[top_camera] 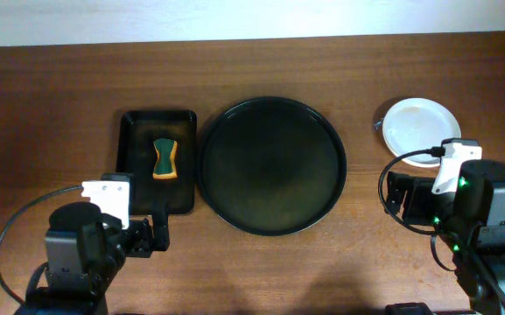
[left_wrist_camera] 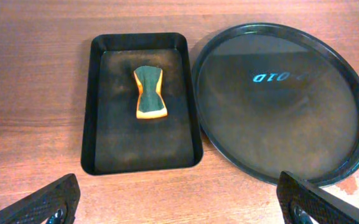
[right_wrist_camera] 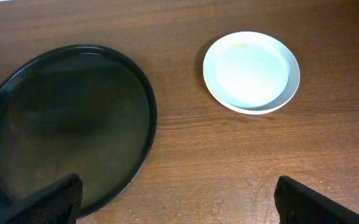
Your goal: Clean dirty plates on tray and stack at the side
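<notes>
The large round black tray (top_camera: 272, 166) (left_wrist_camera: 279, 106) (right_wrist_camera: 61, 124) lies mid-table with nothing on it. To its right, on the bare wood, the white plates (top_camera: 418, 127) (right_wrist_camera: 251, 71) sit in one spot. Only the top one shows, and its face looks clean. How many lie under it I cannot tell. My left gripper (top_camera: 150, 234) (left_wrist_camera: 179, 202) hovers open over the wood near the table's front, below the rectangular tray, holding nothing. My right gripper (top_camera: 397, 196) (right_wrist_camera: 178, 196) is open too and holds nothing. It hangs just in front of the plates.
A small rectangular black tray (top_camera: 128, 140) (left_wrist_camera: 92, 106) stands left of the round tray. On it lies a green and orange sponge (top_camera: 164, 158) (left_wrist_camera: 150, 93). The wooden table runs to a pale wall edge at the back.
</notes>
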